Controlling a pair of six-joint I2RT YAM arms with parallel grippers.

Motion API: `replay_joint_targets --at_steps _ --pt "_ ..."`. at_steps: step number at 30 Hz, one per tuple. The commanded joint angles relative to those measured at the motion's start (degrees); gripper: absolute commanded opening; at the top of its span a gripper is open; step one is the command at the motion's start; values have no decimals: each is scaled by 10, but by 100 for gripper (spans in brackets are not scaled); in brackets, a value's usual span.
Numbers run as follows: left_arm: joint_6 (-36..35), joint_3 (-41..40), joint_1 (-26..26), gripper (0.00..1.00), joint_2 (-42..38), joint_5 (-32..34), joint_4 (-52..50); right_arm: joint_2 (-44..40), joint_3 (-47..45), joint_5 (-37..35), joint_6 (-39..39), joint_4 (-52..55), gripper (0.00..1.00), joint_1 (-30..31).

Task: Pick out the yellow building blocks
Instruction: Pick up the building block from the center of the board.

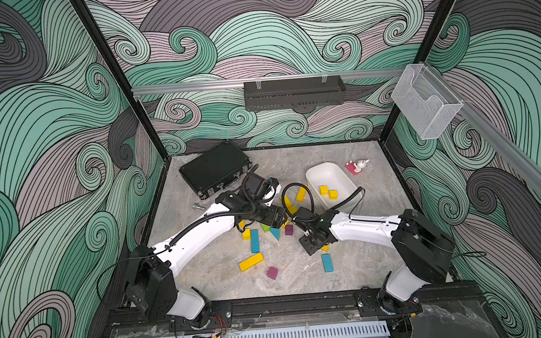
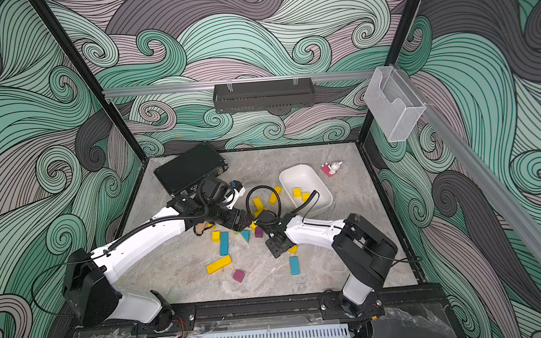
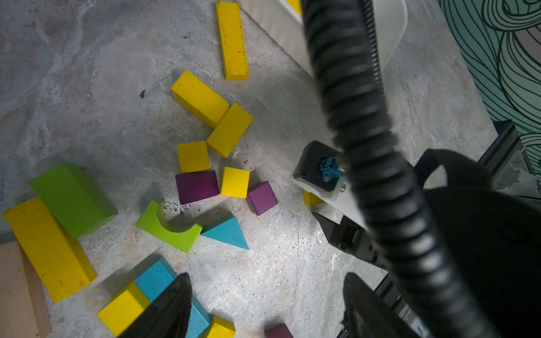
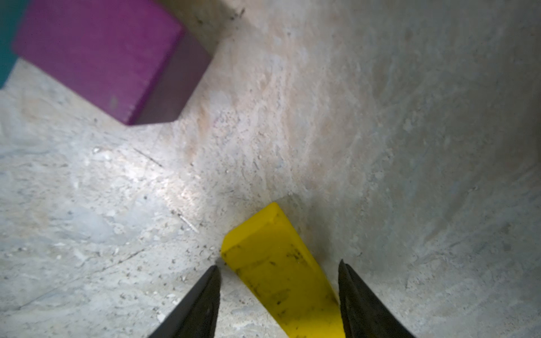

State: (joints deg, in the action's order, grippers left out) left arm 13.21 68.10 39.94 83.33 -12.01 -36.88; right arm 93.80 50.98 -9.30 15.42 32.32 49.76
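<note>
R gripper (image 4: 279,295) low over the table (image 4: 380,146), jaws narrow astride one yellow bar (image 4: 278,275) w/o visibly clamping it, L gripper (image 3: 266,304) hovering part-open, empty, above the scattered yellow blocks (image 3: 199,98); white bin (image 1: 316,176) holds 2 yellow cubes (image 1: 328,192).

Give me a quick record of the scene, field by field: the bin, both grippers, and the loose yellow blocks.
bin: white tub, two yellow cubes inside
right gripper: fingers astride a yellow bar on the table; a gap shows on one side, so grip not confirmed
left gripper: open above the pile, holding nothing
loose yellow: long yellow block near the front; others beside the tub
other colours: purple cube, blue bar
</note>
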Motion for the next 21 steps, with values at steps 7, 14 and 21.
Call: replay_joint_targets --at_steps 7,14,21 --pt "-3 -1 2 81 -14 -2 1 14 11 -2 13 8 44 3" --pt "-3 -2 2 81 -14 0 0 29 22 -3 10 9 36 2" --pt "-4 -2 2 80 -14 2 -1 35 30 -2 15 10 38 2"
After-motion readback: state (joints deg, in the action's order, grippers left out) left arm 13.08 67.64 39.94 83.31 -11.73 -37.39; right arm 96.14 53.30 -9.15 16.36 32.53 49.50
